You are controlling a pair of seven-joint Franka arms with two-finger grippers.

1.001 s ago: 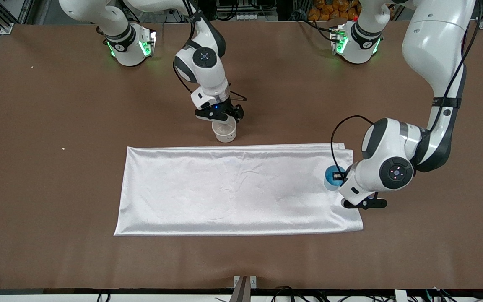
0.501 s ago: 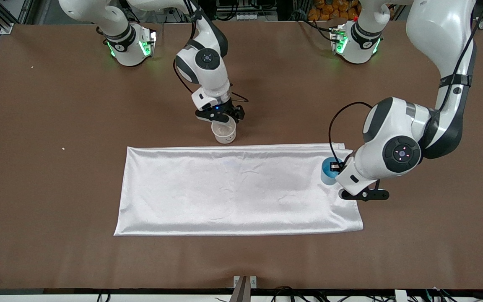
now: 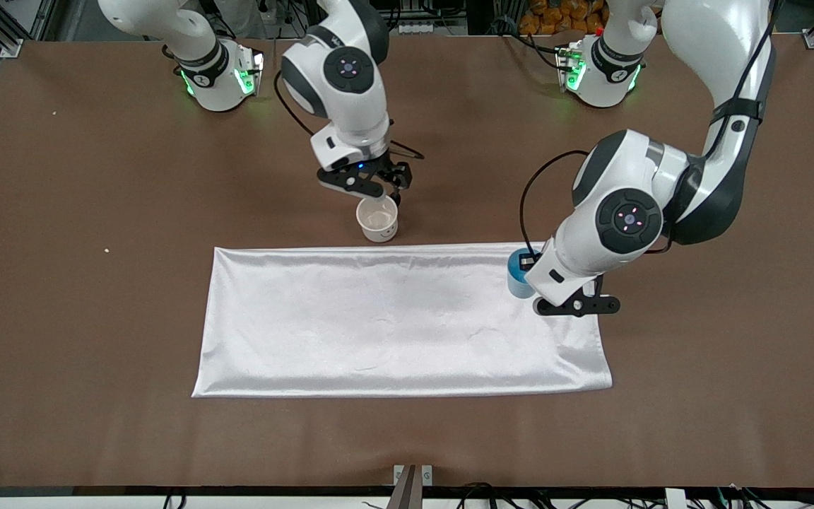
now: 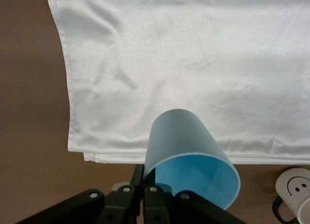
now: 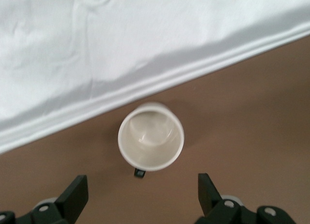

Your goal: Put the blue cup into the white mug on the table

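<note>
We note the left hand (image 3: 528, 272) clamped on the rim of the small round plain blue cup (image 3: 517, 278), which has no handle and is deeper blue inside. The left hand holds the cup in the air over the corner of the white rectangular satin cloth (image 3: 393, 318) toward the left arm's end of the worktop (image 3: 96, 297), a large plain matte brown surface. In the left wrist view the blue cup (image 4: 191, 161) hangs tilted, its open mouth turned toward the camera, with the cloth (image 4: 193, 64) beneath it.

We see the right hand (image 3: 379, 192) with fingers spread wide, holding nothing, over the small white cylindrical mug (image 3: 377, 220). The mug stands upright on the bare worktop, just beside the cloth's edge and farther from the front camera than the cloth. In the right wrist view the mug (image 5: 151, 136) is empty, between the two fingers (image 5: 73, 194).
</note>
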